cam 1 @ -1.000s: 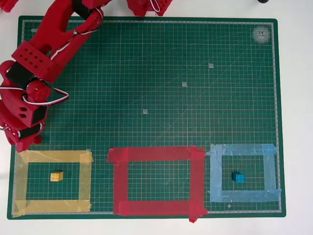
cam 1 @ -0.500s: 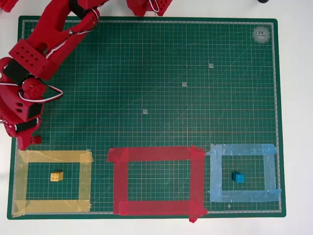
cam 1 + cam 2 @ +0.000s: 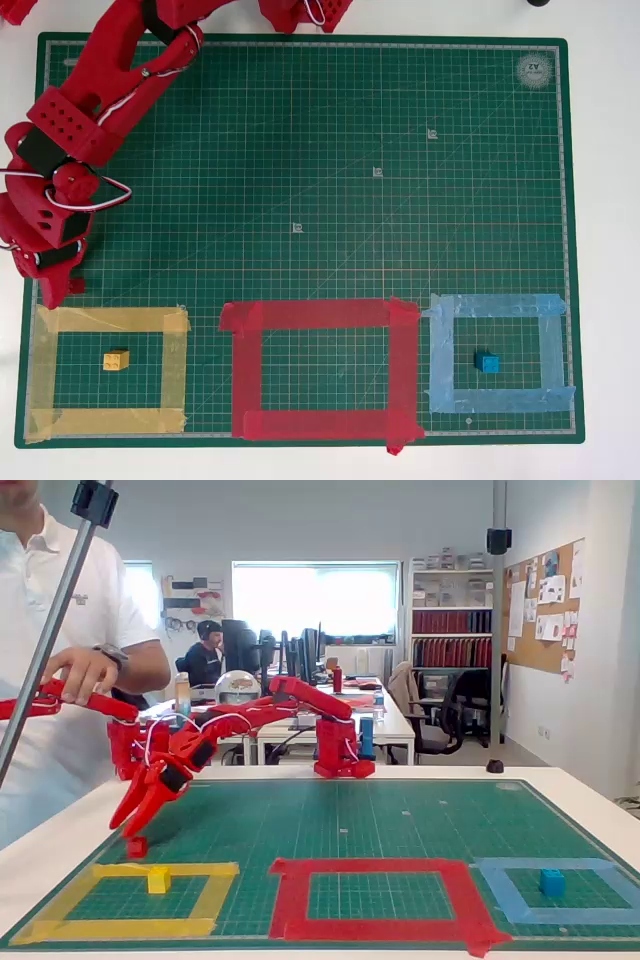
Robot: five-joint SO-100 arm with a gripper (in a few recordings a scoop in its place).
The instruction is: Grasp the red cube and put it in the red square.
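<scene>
The small bright red plastic cube rests on the gridded green cutting mat, just above the yellow tape frame's far left corner. The red plastic pincer hangs directly over it, tips nearly touching; it is partly open. The red square, rough overlapping tape strips, lies well to the right.

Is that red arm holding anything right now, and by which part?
Cannot be told: the gripper hangs right over the red cube, which looks to rest on the mat.
</scene>
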